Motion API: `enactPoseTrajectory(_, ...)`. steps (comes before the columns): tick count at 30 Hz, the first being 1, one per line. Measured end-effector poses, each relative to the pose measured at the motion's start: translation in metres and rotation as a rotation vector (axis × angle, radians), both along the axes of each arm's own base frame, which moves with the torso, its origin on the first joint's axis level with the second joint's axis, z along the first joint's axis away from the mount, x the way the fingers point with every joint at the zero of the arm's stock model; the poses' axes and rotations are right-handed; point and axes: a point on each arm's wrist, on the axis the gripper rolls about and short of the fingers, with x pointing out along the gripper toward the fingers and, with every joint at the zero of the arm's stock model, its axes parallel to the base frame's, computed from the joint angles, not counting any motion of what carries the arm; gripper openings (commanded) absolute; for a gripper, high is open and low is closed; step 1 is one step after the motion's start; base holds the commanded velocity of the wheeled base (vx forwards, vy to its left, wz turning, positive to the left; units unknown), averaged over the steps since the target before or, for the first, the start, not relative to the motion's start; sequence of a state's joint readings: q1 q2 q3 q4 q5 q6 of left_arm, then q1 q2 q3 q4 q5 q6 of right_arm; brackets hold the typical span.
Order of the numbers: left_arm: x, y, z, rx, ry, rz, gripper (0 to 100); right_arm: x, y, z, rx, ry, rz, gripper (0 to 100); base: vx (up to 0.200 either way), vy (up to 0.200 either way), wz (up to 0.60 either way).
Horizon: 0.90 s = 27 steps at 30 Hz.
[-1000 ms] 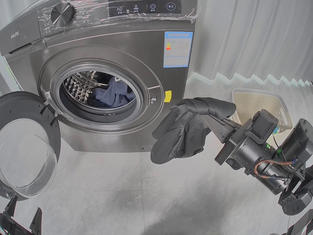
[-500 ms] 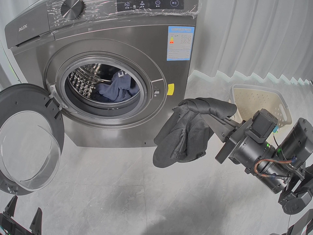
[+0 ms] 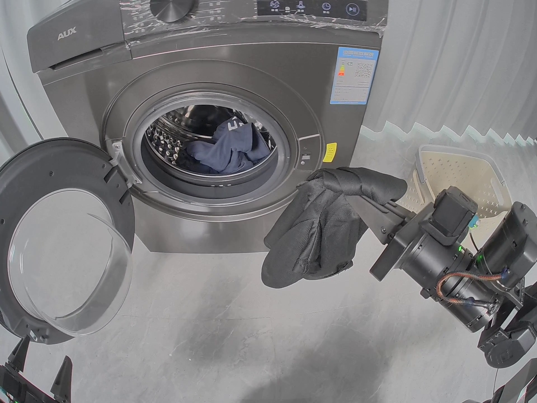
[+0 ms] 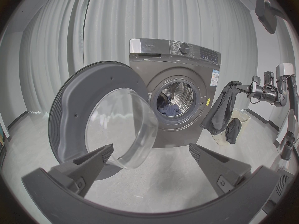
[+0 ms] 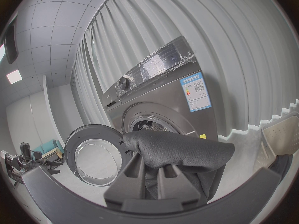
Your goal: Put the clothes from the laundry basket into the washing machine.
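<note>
Left gripper [image 4: 150, 147]: we see it raised well off the floor, its two fingers spread wide with nothing between them.
Right gripper [image 3: 361, 197]: we see it raised well off the floor, fingers pressed together on a fold of cloth.
Black garment [image 3: 313, 225]: it is pinched by its upper fold in the right gripper. The rest hangs free below the fingertips, clear of the floor. We cannot tell whether it brushes the machine's front.
Door [image 3: 61, 236]: swung wide on its hinge, it stands just ahead of the left gripper and well apart from the right gripper.
Washing machine [image 3: 235, 57]: it stands beyond both grippers. Its round mouth lies ahead of the right gripper's tips and to their left.
Blue garment [image 3: 229, 149]: it lies inside the drum, deeper in than the right gripper's tips.
Laundry basket [image 3: 456, 177]: pale and perforated, it sits on the floor on the right gripper's right side, beside the machine. In the left wrist view we see a dark garment [image 4: 233, 129] draped over its rim.
Curtain [image 3: 447, 57]: pale and pleated, it hangs behind machine and basket, farthest from both grippers.
</note>
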<state>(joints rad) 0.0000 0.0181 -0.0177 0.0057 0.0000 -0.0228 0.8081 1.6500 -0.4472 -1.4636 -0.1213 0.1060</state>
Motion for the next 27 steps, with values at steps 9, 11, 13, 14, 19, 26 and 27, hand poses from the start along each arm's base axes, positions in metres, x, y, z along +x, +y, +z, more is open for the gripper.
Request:
enactPoseTrajectory(9, 0.0, 0.0, 0.0, 0.001, 0.0, 0.0, 100, -0.0005, -0.0003, -0.0013, -0.005, 0.004, 0.002, 0, 0.0, 0.0, 0.0)
enactPoseTrajectory(11, 0.0, 0.0, 0.0, 0.002, 0.0, 0.0, 100, -0.0004, -0.0005, -0.0017, -0.006, 0.005, 0.001, 0, 0.0, 0.0, 0.0)
enactPoseTrajectory(13, 0.0, 0.0, 0.0, 0.001, 0.0, 0.0, 100, -0.0003, -0.0007, -0.0016, -0.006, 0.004, 0.001, 0, 0.0, 0.0, 0.0)
enactPoseTrajectory(14, 0.0, 0.0, 0.0, 0.001, 0.0, 0.0, 100, -0.0004, -0.0008, -0.0018, -0.006, 0.005, 0.001, 0, 0.0, 0.0, 0.0)
enactPoseTrajectory(19, 0.0, 0.0, 0.0, 0.001, 0.0, 0.0, 100, -0.0005, -0.001, -0.0022, -0.007, 0.005, 0.001, 0, 0.08, 0.0, 0.0)
enactPoseTrajectory(26, 0.0, 0.0, 0.0, 0.001, 0.0, 0.0, 100, -0.0006, -0.0011, -0.0023, -0.007, 0.006, 0.001, 0, 0.029, 0.0, 0.0)
enactPoseTrajectory(27, 0.0, 0.0, 0.0, 0.001, 0.0, 0.0, 100, -0.0006, -0.0011, -0.0023, -0.007, 0.006, 0.001, 0, 0.0, 0.0, 0.0)
